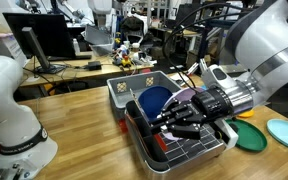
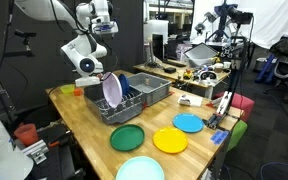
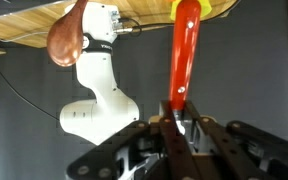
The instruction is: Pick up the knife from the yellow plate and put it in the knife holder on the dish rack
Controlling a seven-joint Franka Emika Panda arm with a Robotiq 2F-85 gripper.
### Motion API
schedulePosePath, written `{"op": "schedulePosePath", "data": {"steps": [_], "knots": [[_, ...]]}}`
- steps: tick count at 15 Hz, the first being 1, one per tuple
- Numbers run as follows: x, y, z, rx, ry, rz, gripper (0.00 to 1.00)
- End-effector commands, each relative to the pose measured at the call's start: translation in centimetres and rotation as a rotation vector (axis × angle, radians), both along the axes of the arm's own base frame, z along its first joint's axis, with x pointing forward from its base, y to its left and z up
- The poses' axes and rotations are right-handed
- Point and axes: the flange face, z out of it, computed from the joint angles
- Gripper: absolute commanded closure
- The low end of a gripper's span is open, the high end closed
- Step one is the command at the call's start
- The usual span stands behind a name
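**Desk:** What do the fingers have?

**Me:** My fingers (image 3: 196,128) are drawn in narrow on the knife (image 3: 183,60). They pinch it partway along, and the red handle hangs down. The wrist view reads upside down, with the tabletop along its top edge.

**Desk:** And the gripper?

**Me:** The gripper (image 1: 174,114) lies almost level above the dish rack (image 1: 189,152), close beside a standing plate (image 1: 154,98) slotted into it. So the knife is in the air over the rack, well apart from the yellow plate (image 2: 170,140), which lies flat on the table (image 2: 81,122) near the rack.

**Desk:** How do you finish this step well?

**Me:** I judge the carry nearly done and the drop not yet made. I cannot pick out the knife holder for certain in any view, so I would first find it at the rack's end. Then I would keep the knife upright and centre its lower end over the opening. I would lower slowly and open only once that end is inside. A careless swing could knock a standing plate.

**Desk:** Give me the count.

**Me:** One knife, one rack, and one grey bin (image 2: 156,93) just beside the rack. I count six plates. Two stand upright in the rack and four lie flat near it: a green plate (image 2: 127,137), the yellow one, a blue plate (image 2: 189,123) and a pale blue plate (image 2: 141,170).
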Motion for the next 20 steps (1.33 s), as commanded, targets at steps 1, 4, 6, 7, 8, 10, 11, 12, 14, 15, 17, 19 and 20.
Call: {"op": "schedulePosePath", "data": {"steps": [1, 4, 6, 7, 8, 10, 11, 12, 14, 15, 17, 19, 20], "knots": [[1.1, 0.1, -1.0, 0.082, 0.045, -0.018, 0.96], [1.8, 0.0, -2.5, 0.109, 0.072, -0.034, 0.96], [1.9, 0.1, -3.7, 0.117, 0.097, -0.041, 0.96], [1.8, 0.2, -4.3, 0.113, 0.105, -0.041, 0.96], [1.8, 0.4, -5.0, 0.108, 0.111, -0.041, 0.96], [1.7, 0.5, -6.2, 0.095, 0.124, -0.033, 0.96], [1.6, 0.7, -6.7, 0.09, 0.13, -0.029, 0.96], [1.6, 0.7, -7.2, 0.088, 0.137, -0.026, 0.96], [1.7, 0.8, -7.9, 0.085, 0.141, -0.018, 0.96], [1.8, 0.9, -8.2, 0.082, 0.142, -0.015, 0.96], [1.9, 0.8, -8.7, 0.072, 0.146, -0.007, 0.96], [2.0, 0.7, -9.0, 0.068, 0.154, -0.005, 0.96], [2.0, 0.6, -9.0, 0.069, 0.16, -0.007, 0.96]]}}
